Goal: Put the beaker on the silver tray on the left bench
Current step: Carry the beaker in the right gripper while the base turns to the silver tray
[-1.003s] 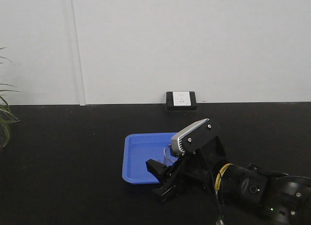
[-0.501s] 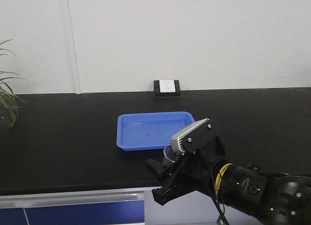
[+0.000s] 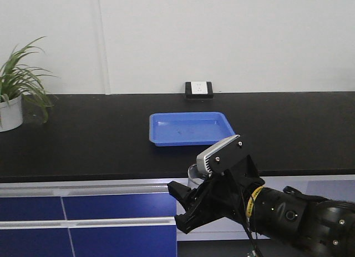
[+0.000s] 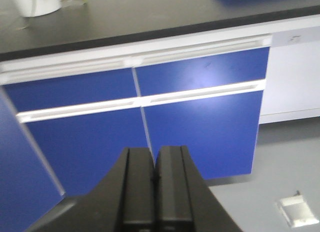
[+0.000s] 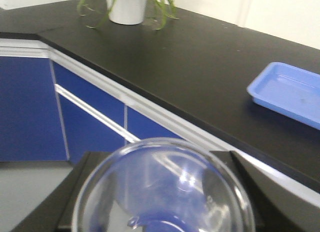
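Observation:
The beaker (image 5: 162,192), small and of clear glass, fills the bottom of the right wrist view, its round rim towards the camera. My right gripper (image 5: 161,202) is shut on the beaker, one dark finger (image 5: 75,192) on each side. In the front view the right gripper (image 3: 182,207) holds the beaker (image 3: 193,175) in the air in front of the bench's edge, above worktop height. My left gripper (image 4: 155,167) is shut on nothing and points at the blue cabinet fronts. The silver tray is out of view. I cannot tell whether the black-topped bench (image 3: 100,140) is the left bench.
A bright blue tray (image 3: 191,128) lies on the black worktop, with a wall socket (image 3: 198,89) behind it. A potted plant (image 3: 14,96) stands at the bench's left end. Blue cabinet doors (image 3: 83,229) run under the worktop. Grey floor (image 4: 290,157) lies below.
The whole view has pulled back from the bench: the blue tray is farther off, and the cabinet fronts and the plant pot have come into view. The right gripper still holds the beaker.

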